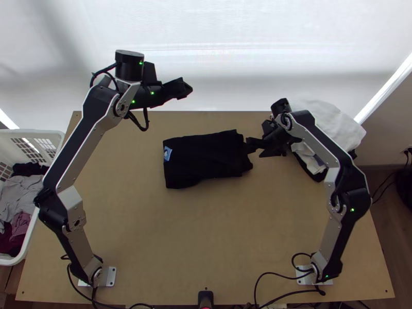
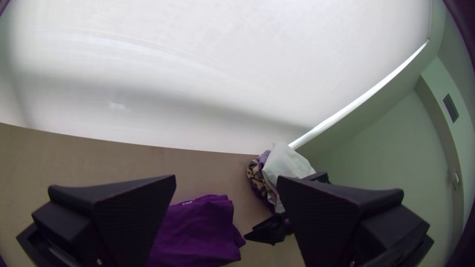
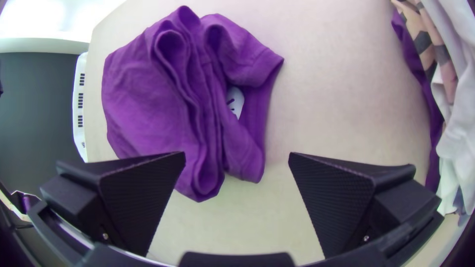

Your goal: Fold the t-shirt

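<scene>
The t-shirt (image 1: 203, 158) lies folded into a compact bundle at mid-table, dark in the top view, with a small light blue patch at its left end. It looks purple in the left wrist view (image 2: 198, 232) and in the right wrist view (image 3: 148, 99), where several layered folds and a collar-like opening with a white label show. My left gripper (image 1: 188, 89) is up and beyond the shirt, past the table's far edge; its fingers (image 2: 226, 179) stand open and hold nothing. Beside the shirt's right end is my right gripper (image 1: 253, 148), also open (image 3: 237, 154), its fingers around no cloth.
A heap of clothes with white cloth (image 1: 335, 126) sits at the table's far right corner, behind the right gripper. A white basket (image 1: 33, 135) with garments stands off the left edge. Bare tabletop (image 1: 206, 232) lies in front of the shirt.
</scene>
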### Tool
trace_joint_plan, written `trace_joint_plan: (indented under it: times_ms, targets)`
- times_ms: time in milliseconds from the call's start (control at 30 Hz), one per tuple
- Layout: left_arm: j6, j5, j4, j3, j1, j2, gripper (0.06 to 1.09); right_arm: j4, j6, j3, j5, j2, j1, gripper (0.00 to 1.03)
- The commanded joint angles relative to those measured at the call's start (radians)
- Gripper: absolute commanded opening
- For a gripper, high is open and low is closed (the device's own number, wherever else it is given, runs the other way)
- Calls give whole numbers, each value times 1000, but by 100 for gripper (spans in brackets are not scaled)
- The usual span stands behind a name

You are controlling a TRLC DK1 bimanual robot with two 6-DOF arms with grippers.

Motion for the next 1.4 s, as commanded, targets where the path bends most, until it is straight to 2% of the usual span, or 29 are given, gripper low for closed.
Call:
trace_joint_plan:
  times_ms: [0,433,1133,1367]
  targets:
    - [12,-13,-12,-10,11,-45,105,8,-26,47,-6,55,2,98]
    - [21,-14,-38,-10,55,-85,105,17,-15,127,-49,124,13,98]
    - [29,-14,-48,-9,114,-94,105,31,10,179,-49,265,77,98]
    - [37,-14,-51,-12,126,-93,105,31,39,243,-49,326,135,98]
